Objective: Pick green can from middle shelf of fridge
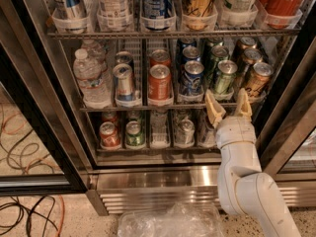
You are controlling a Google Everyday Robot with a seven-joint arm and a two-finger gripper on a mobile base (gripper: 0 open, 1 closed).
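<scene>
Nothing grabbed yet: hand (228, 107), fingers apart & empty, at front-right edge of middle-shelf desk (143, 105), just under green can (224, 77); grasp + pull-out left.

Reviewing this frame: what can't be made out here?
Camera view: whether the open gripper touches the green can on the middle shelf; one view gives no depth.
Camera view: top-rack cans, upper parts cut off by the top edge.
Camera view: bottom-rack can on the right, partly hidden by the gripper's wrist.

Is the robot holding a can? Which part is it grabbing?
Nothing is held. The open end effector sits empty just below the green can, at the front edge of the middle shelf.
</scene>
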